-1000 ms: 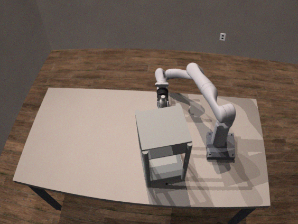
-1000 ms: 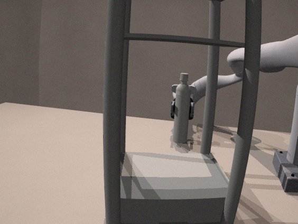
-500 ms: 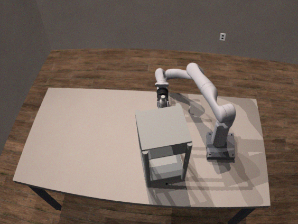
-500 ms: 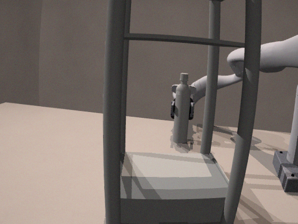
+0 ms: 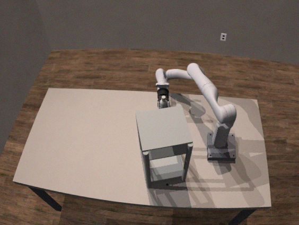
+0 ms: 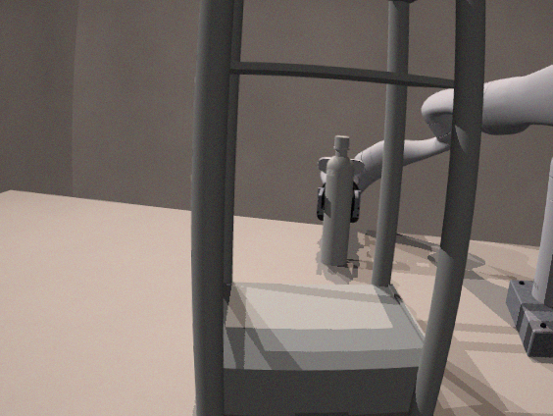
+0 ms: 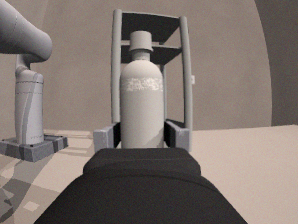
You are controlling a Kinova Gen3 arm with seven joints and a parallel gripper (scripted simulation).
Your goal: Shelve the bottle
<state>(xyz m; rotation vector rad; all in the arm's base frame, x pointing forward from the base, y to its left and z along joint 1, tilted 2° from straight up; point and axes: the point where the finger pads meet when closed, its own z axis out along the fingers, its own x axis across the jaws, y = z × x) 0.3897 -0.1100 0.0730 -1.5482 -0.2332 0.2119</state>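
Observation:
The grey bottle point(image 5: 164, 98) point(image 6: 338, 221) point(image 7: 141, 103) stands upright, cap up, on the table point(image 5: 79, 132) just beyond the far side of the shelving unit point(image 5: 163, 124) point(image 6: 208, 196) point(image 7: 184, 63). My gripper point(image 5: 164, 104) point(image 6: 338, 206) point(image 7: 142, 131) is closed on the bottle's middle, one finger on each side of its body, with no gaps showing. The lower compartment's floor point(image 6: 319, 314) point(image 5: 164, 164) is bare.
The arm's base point(image 5: 221, 151) point(image 6: 531, 319) point(image 7: 29, 143) is bolted to the table right of the shelving unit. The unit's posts point(image 6: 389, 147) stand between the bottle and the compartment on that side. The table spreads wide to the left.

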